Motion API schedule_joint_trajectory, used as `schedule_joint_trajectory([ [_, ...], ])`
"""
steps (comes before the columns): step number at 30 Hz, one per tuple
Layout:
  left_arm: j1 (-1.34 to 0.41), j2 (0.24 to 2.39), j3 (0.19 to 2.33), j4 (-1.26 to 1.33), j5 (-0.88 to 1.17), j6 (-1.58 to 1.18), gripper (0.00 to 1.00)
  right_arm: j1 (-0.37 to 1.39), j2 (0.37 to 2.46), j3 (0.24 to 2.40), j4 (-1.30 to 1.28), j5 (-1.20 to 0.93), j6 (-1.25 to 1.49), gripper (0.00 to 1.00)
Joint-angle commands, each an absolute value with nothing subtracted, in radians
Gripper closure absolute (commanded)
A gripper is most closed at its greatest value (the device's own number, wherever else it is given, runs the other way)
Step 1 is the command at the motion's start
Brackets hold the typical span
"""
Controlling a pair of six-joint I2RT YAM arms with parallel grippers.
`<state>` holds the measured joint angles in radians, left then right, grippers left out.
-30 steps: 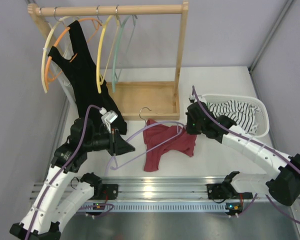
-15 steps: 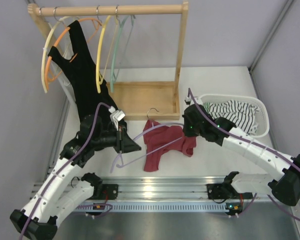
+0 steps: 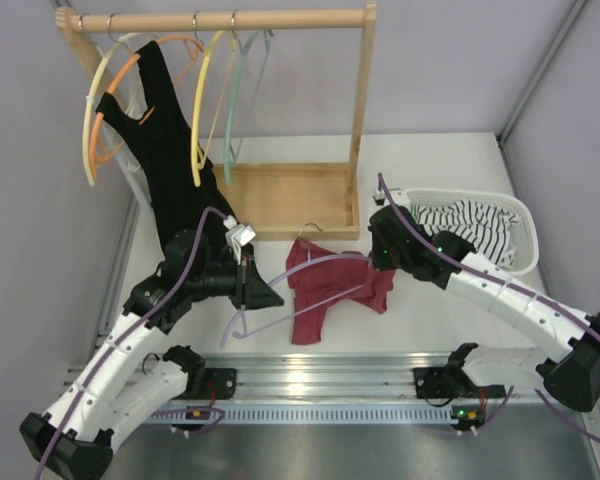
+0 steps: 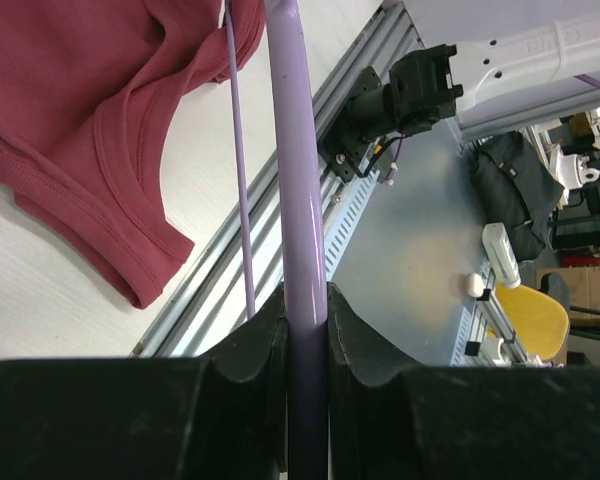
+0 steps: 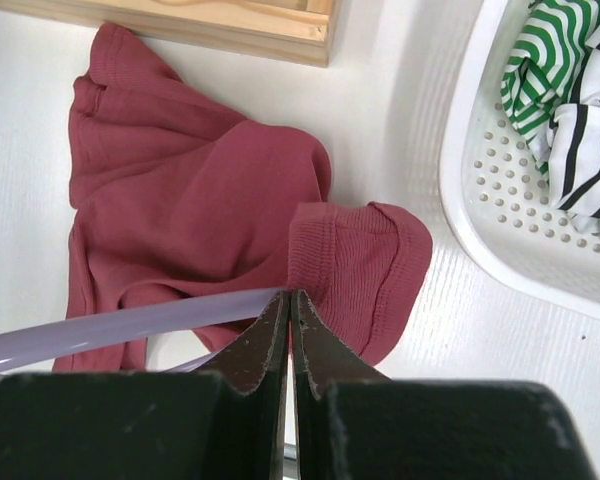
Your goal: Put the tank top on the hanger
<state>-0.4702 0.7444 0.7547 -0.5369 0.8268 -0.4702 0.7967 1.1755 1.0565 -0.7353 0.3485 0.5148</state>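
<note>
Your two arms are mounted on the silver rail (image 3: pixel 310 372), with white shells over the long links and black housings at every joint. The left arm (image 3: pixel 120 352), above the rail's left end, carries a looping purple cable (image 3: pixel 187 245); the right arm (image 3: pixel 502 297), above its right end, carries another. The left gripper (image 4: pixel 305 297) and right gripper (image 5: pixel 291 294) end in matte black moulded fingers. Green and orange lights dot the base block (image 3: pixel 462 411) just below the rail's right half.

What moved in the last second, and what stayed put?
The left gripper slid a little to the right, carrying the hanger further across the tank top. Both grippers kept their fingers shut; nothing was let go. The right gripper, the rack and the basket hardly changed.
</note>
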Motion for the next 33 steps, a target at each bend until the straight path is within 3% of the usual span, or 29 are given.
schedule_joint_trajectory([
  [1, -0.477, 0.733, 0.787, -0.519, 0.9, -0.459, 1.0, 0.805, 1.169, 1.117, -0.715, 0.385, 0.483, 1.0],
  [13, -0.494, 0.75, 0.692, -0.264, 0.894, -0.593, 1.0, 0.819, 1.091, 1.089, -0.563, 0.083, 0.382, 1.0],
  [26, -0.718, 0.897, 0.617, 0.121, 0.706, -0.676, 1.0, 0.85, 1.04, 1.091, -0.572, 0.037, 0.37, 1.0],
  [33, -0.755, 0.969, 0.574, 0.291, 0.654, -0.71, 1.0, 0.856, 0.994, 1.059, -0.594, 0.051, 0.373, 1.0],
])
